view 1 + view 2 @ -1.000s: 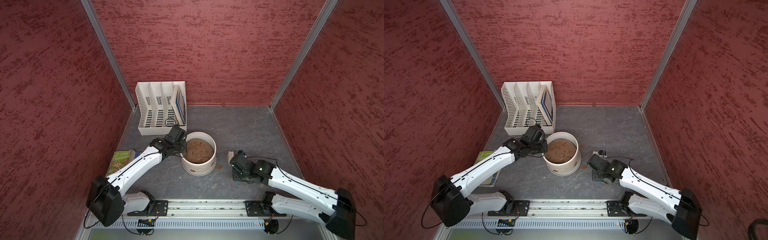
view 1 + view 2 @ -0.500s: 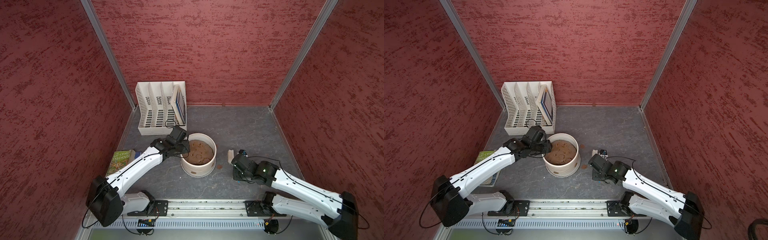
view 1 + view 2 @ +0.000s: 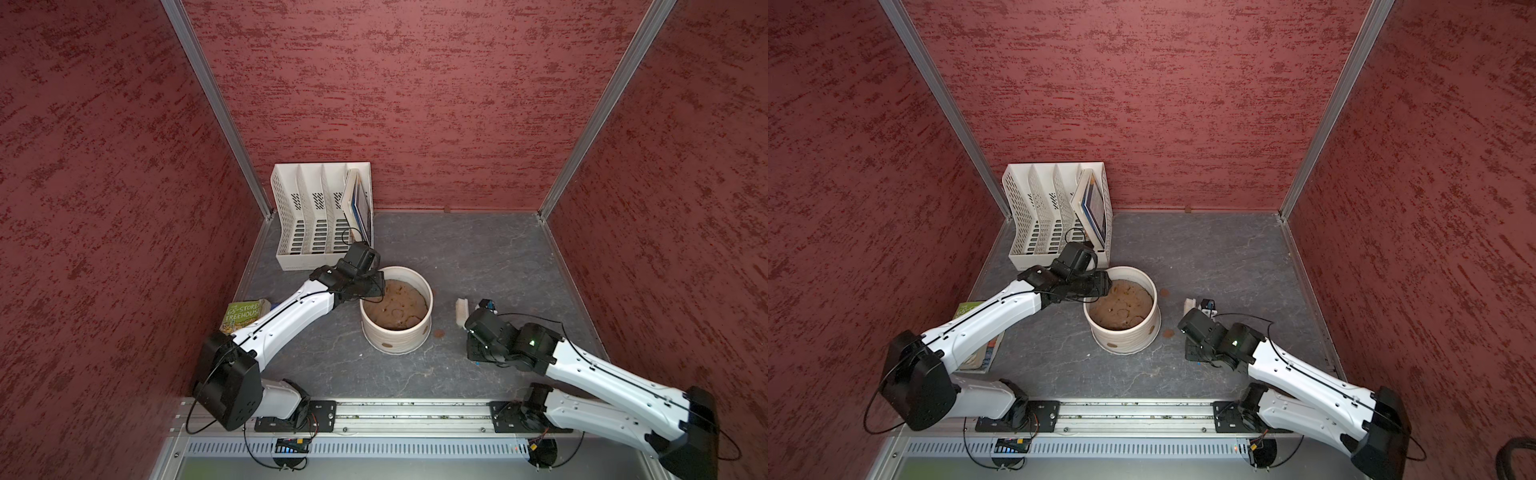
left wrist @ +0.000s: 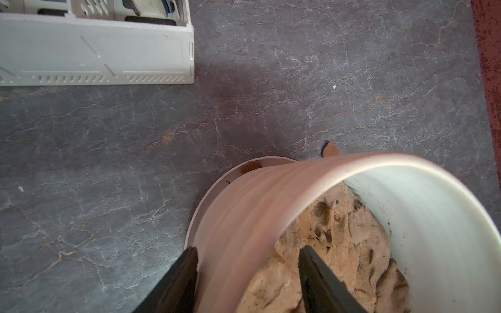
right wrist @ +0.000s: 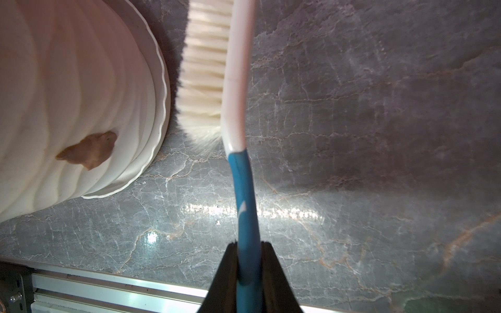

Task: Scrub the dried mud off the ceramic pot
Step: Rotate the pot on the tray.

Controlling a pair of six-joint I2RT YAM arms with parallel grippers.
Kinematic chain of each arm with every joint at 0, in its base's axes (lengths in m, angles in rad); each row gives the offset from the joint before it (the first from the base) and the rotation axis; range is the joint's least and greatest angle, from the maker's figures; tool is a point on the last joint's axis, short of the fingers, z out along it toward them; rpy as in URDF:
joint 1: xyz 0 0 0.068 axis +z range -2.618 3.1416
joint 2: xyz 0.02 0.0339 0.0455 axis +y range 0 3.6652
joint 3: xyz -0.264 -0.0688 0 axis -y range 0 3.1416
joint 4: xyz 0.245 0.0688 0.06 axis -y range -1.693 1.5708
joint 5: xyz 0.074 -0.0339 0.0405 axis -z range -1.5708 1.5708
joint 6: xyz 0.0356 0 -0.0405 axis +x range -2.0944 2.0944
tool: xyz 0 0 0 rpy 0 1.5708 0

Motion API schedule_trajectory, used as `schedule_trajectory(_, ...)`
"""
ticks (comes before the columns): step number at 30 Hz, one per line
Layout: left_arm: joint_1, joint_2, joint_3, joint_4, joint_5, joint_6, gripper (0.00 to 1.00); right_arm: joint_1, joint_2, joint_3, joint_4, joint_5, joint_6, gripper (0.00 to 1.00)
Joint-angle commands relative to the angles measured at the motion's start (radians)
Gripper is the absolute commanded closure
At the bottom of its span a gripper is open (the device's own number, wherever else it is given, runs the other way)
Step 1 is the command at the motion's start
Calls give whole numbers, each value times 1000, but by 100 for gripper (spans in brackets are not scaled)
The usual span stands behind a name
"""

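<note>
The cream ceramic pot (image 3: 399,343) stands mid-floor on a white saucer (image 5: 160,89), filled with a lumpy brown mound. A patch of dried mud (image 5: 86,150) sticks to its ribbed wall, also visible in both top views (image 3: 387,344) (image 3: 1111,344). Loose flakes of mud (image 3: 438,333) (image 3: 1165,293) lie on the floor beside it. My left gripper (image 4: 248,250) is open and straddles the pot's rim, one finger outside, one over the mound. My right gripper (image 5: 249,244) is shut on the blue handle of a white brush (image 5: 235,81), whose bristles face the pot a little apart from it.
A white slotted file rack (image 3: 320,216) holding a book stands at the back left. A green book (image 3: 245,313) lies under my left arm. The metal rail (image 3: 395,411) runs along the front. Red walls close in three sides.
My left gripper has opened at the pot's rim. The right arm with the brush has barely shifted.
</note>
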State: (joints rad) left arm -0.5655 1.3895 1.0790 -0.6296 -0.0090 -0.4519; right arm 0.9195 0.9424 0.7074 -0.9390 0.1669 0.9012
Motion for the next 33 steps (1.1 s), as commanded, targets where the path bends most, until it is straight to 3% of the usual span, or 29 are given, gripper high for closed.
schedule_trajectory(1, -2, 12, 41, 44, -1, 28, 42, 5, 8, 16, 20, 24, 2, 100)
schedule_trajectory(9, -4, 17, 52, 16, -26, 26, 61, 4, 6, 16, 19, 23, 4, 100)
schedule_trajectory(16, -3, -20, 57, -71, -65, 32, 85, 5, -2, 2, 26, 21, 10, 100)
schedule_trajectory(26, -18, -88, 56, -171, -95, -37, 100, 7, -21, -16, 37, 20, 17, 100)
schedule_trajectory(33, -51, -138, -6, -126, -31, -113, 100, 13, -26, -26, 45, 20, 20, 100)
